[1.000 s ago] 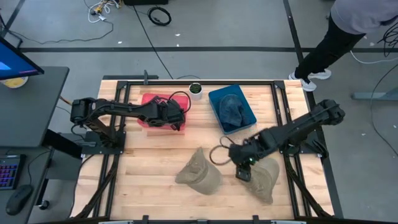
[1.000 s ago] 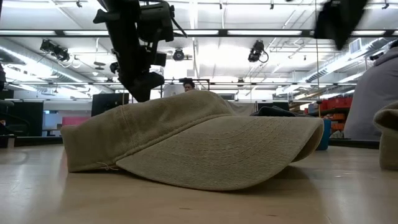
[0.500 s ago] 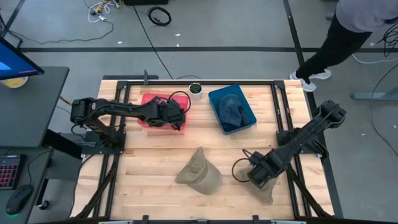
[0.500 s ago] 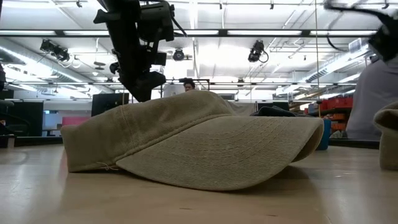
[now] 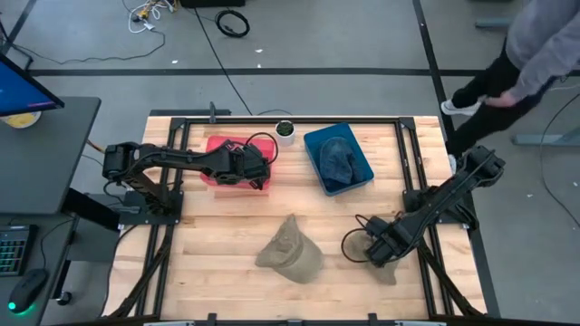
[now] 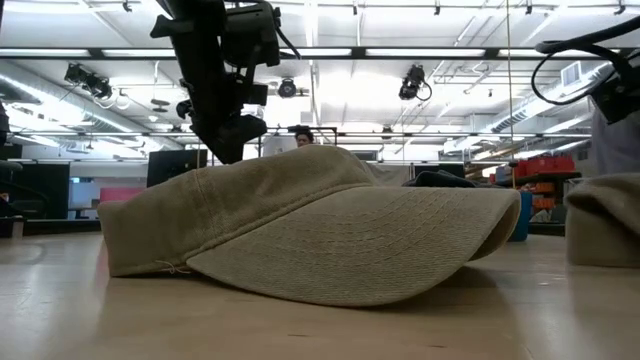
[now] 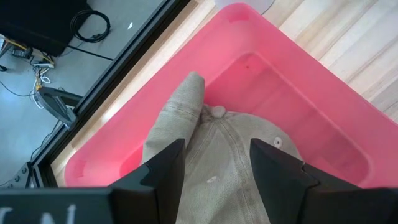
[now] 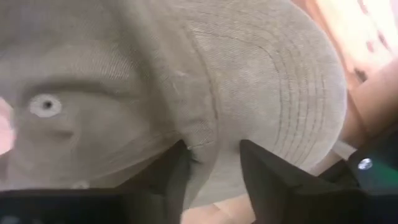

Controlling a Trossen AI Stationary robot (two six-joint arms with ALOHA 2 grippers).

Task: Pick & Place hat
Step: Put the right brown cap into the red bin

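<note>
Three khaki hats show. One lies crown up mid-table [image 5: 290,252] [image 6: 310,225]. A second [image 7: 217,149] rests in the pink bin [image 5: 213,145] [image 7: 298,81]; my open left gripper [image 5: 249,172] [image 7: 217,168] hovers over it, a finger on either side. The third hat [image 5: 388,270] [image 6: 605,220] sits near the table's right near corner, mostly hidden under my right gripper [image 5: 376,254] [image 8: 214,171], which is closing on it. A dark blue hat [image 5: 337,161] lies in the blue bin [image 5: 313,145]. My right gripper is closing on a fold of the khaki hat's cloth [image 8: 199,146] between its two fingers, close to where the stitched brim [image 8: 292,87] meets the crown. It comes from above, pointing down. The hat's lower part still lies on the table [image 6: 600,255].
A small white cup [image 5: 285,129] stands at the far edge between the bins. Black frame rails [image 5: 408,163] run along the table's sides. A person [image 5: 535,45] walks on the floor beyond the far right corner. Bare wood lies on the near left [image 5: 217,263].
My right gripper moved toward the table's right and near edge, came down onto the third khaki hat and began to close on its cloth. That hat bunched up and shifted a little toward the table's middle. The person stepped farther right.
</note>
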